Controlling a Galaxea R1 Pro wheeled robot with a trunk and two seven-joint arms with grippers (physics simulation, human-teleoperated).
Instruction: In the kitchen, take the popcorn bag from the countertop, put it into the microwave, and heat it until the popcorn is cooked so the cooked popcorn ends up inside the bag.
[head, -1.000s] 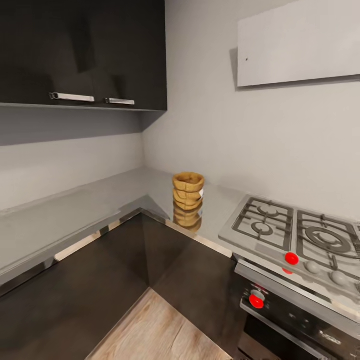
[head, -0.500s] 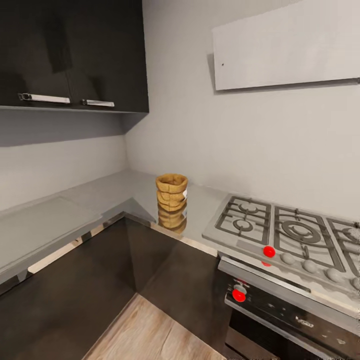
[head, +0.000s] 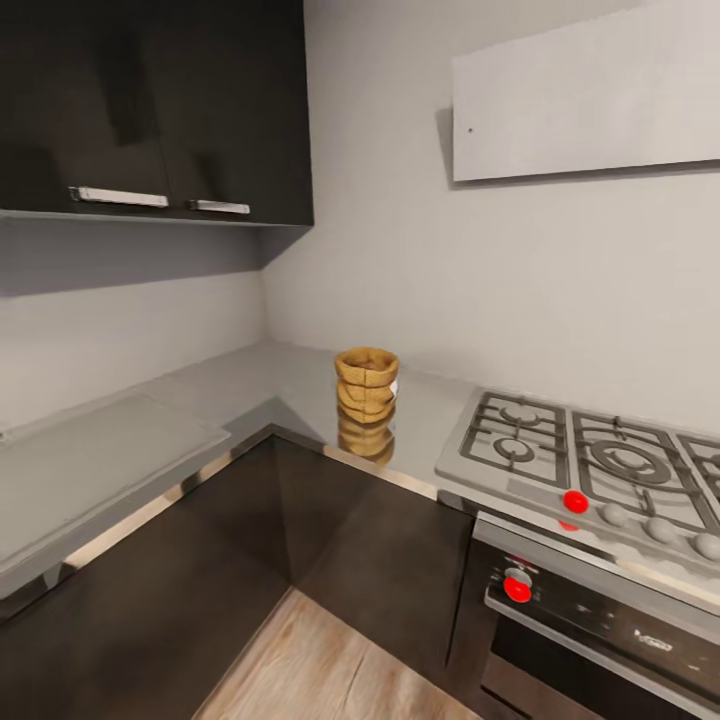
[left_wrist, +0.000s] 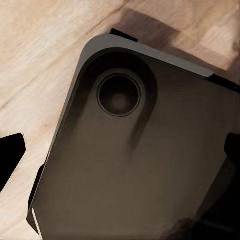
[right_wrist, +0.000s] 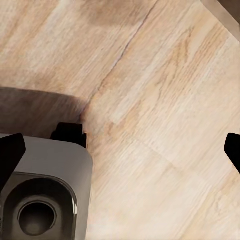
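**Bag's sitting in the corner, we're not there yet**

We've got the popcorn bag (head: 367, 385) standing upright on the countertop (head: 250, 385), right by the inside corner where the two runs of worktop meet. It's just beside the gas hob (head: 590, 465) — apart from it, not touching — and well below the dark wall cabinets (head: 150, 110). It's near the front edge, so reaching it should be easy once we roll in closer.

Both arms hang low, we reckon tucked for driving: the wrist cameras look straight down at the wooden floor (right_wrist: 165, 100) and the grey robot base (left_wrist: 130, 165). On the left gripper (left_wrist: 120, 152) and the right gripper (right_wrist: 120, 150) the dark fingertips sit at opposite edges of each view — jaws wide apart, nothing held.
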